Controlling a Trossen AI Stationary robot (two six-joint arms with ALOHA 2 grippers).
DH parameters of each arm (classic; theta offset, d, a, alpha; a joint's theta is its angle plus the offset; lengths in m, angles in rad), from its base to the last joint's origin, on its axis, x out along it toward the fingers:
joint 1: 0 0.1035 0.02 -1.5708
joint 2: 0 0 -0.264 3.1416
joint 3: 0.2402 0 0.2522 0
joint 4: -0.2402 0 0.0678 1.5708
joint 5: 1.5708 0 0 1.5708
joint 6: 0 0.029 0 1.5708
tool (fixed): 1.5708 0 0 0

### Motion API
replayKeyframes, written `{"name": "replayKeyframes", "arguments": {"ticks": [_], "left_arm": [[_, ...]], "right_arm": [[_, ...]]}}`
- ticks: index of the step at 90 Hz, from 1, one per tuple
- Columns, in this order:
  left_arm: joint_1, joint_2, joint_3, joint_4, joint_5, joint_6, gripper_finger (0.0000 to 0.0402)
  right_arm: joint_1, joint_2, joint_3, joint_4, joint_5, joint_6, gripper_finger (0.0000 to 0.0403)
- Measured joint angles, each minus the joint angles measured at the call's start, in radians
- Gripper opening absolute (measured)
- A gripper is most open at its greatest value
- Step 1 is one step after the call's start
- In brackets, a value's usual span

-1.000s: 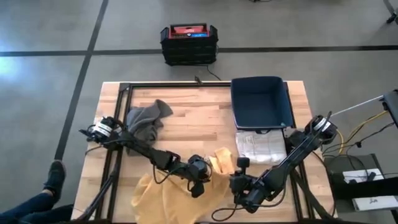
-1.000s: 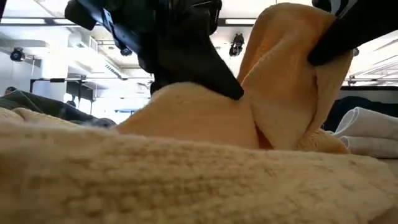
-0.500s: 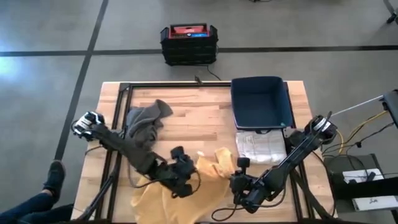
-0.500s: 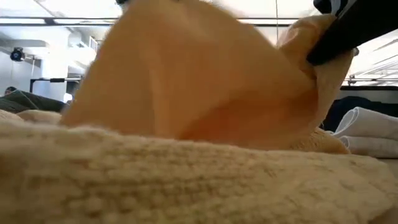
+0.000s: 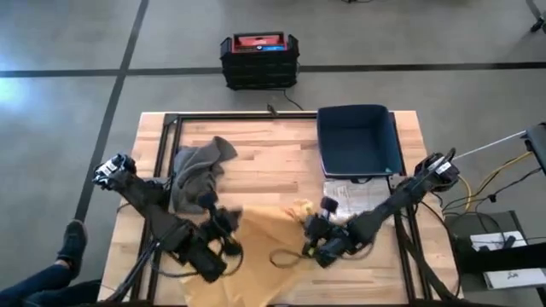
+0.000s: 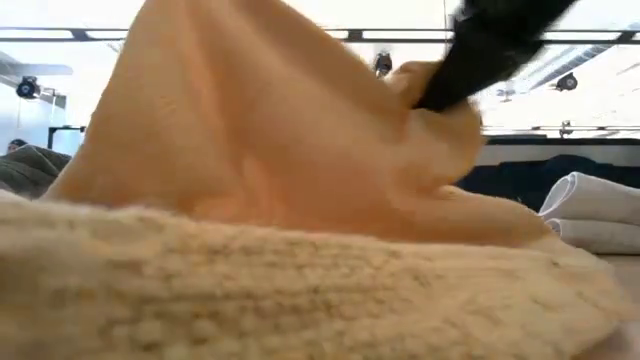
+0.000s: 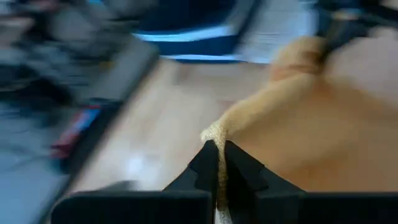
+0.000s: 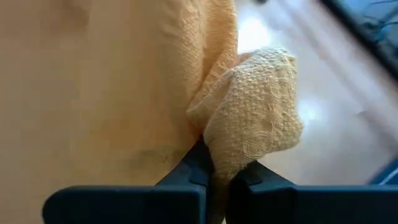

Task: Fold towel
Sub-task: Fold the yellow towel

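Note:
The yellow towel lies at the table's near middle, with its far edge raised between my two grippers. In the low view the towel rises like a tent above its near part, which rests on the table. My left gripper is shut on the towel's left raised end. My right gripper is shut on the right raised end. My left gripper pinches a thin edge of the towel between its two shut fingers. From there the cloth runs off toward the other gripper, lifted off the wood. My right gripper pinches a bunched corner of the towel between its two fingers, several layers crumpled together. The corner stands up past the fingers, and the rest of the cloth hangs beside them.
A crumpled grey cloth lies at the far left of the table. A dark blue bin stands at the far right, with a folded white towel in front of it. A black crate sits on the floor beyond the table.
My left gripper has gone toward the table's left edge with its end of the towel. My right gripper has shifted a little toward the far edge and the left. The towel's raised edge has spread out between them.

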Motion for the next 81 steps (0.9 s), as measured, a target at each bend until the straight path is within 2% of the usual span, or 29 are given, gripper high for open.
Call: {"name": "replayKeyframes", "arguments": {"ticks": [10,33,48,56,65,74,81], "left_arm": [[0.098,0.000,-0.004,-0.084,-0.004,0.024,0.0000],[0.342,0.000,-0.071,-0.079,0.043,0.189,0.0000],[0.489,0.000,-0.157,-0.046,0.050,0.259,0.0000],[0.565,0.001,-0.200,0.008,0.094,0.326,0.0007],[0.648,0.001,-0.249,0.110,0.204,0.456,0.0031],[0.710,0.001,-0.276,0.166,0.272,0.573,0.0077],[0.742,-0.005,-0.277,0.141,0.284,0.575,0.0122]], "right_arm": [[-0.109,-0.004,0.036,-0.002,-0.008,-0.125,0.0000],[-0.370,-0.005,0.059,0.001,-0.015,-0.384,0.0000],[-0.530,-0.005,0.052,0.015,-0.068,-0.466,0.0000],[-0.597,-0.005,0.047,0.040,-0.102,-0.490,0.0004],[-0.659,0.004,0.038,0.098,-0.205,-0.546,0.0031],[-0.698,0.024,0.030,0.192,-0.305,-0.634,0.0080],[-0.714,0.030,0.053,0.160,-0.302,-0.670,0.0125]]}}
